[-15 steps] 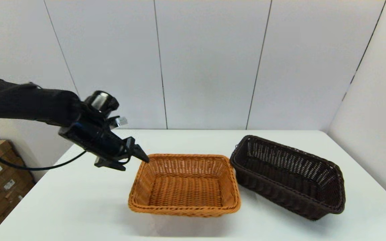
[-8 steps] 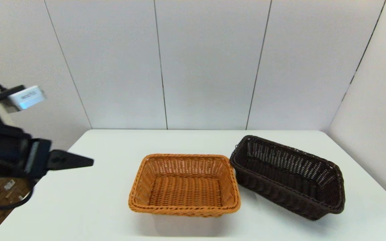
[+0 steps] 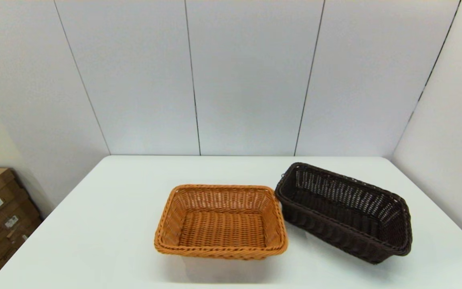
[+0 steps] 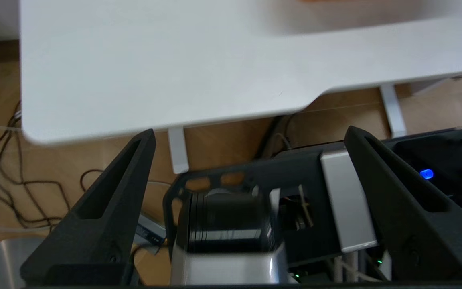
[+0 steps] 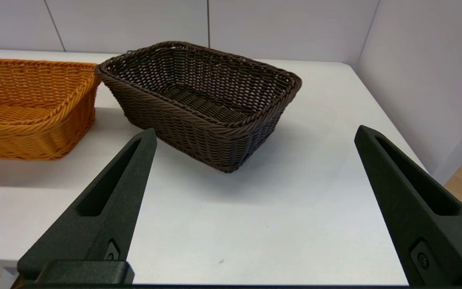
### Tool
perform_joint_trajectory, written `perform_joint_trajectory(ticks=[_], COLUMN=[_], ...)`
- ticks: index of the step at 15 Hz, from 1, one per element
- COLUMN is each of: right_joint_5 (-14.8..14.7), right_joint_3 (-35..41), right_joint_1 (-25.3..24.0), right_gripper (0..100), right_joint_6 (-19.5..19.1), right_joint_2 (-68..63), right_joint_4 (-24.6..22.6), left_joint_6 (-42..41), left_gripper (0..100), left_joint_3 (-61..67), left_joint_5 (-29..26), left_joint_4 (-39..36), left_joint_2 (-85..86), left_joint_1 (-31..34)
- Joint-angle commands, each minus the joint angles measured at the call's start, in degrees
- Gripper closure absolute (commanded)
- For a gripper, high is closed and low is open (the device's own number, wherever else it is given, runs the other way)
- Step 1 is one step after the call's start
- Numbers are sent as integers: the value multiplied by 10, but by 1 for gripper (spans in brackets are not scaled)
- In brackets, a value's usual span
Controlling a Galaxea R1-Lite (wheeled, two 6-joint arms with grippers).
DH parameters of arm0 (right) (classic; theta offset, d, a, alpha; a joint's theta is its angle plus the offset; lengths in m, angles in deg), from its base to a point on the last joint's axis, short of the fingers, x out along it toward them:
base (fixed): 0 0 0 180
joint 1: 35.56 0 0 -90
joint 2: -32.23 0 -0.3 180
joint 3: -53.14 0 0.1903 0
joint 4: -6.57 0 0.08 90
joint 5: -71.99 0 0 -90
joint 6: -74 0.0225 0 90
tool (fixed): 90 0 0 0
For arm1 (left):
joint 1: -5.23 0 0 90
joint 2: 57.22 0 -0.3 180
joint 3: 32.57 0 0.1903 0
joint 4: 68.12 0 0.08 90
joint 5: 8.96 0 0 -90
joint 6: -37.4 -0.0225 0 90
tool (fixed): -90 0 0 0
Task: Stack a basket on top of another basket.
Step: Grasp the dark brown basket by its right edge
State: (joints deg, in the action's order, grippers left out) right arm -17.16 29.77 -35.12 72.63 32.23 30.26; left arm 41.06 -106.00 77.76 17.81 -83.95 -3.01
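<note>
The right gripper [image 5: 253, 134] points level, well above table height and short of the white table's near edge, its two black fingers [image 5: 106, 200] spread wide with nothing between them. Beyond them the dark brown basket [image 5: 199, 100] sits upright and empty, its corner just beside the orange basket [image 5: 30, 108].

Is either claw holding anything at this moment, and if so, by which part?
Nothing is held. The left claw is open off the table's edge, and the right claw is open short of the dark brown basket. The orange-tan basket sits untouched.
</note>
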Motion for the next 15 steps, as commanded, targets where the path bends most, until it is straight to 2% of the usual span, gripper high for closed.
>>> perform_joint_trajectory(ticks=[1, 4, 9, 14, 15], right_joint_5=[0, 0, 0, 0, 0], right_joint_3=[1, 1, 1, 1, 1], right_joint_1=[0, 0, 0, 0, 0], right_gripper=[0, 0, 0, 0, 0], right_joint_6=[0, 0, 0, 0, 0], right_joint_2=[0, 0, 0, 0, 0], right_joint_4=[0, 0, 0, 0, 0], left_joint_6=[-56, -115, -116, -124, -133], left_gripper=[0, 0, 0, 0, 0], left_joint_3=[75, 127, 227, 421, 447], left_joint_5=[6, 7, 34, 31, 28], left_joint_4=[25, -6, -133, -464, -508], left_joint_2=[167, 252, 267, 267, 267], left_joint_1=[74, 75, 75, 75, 75])
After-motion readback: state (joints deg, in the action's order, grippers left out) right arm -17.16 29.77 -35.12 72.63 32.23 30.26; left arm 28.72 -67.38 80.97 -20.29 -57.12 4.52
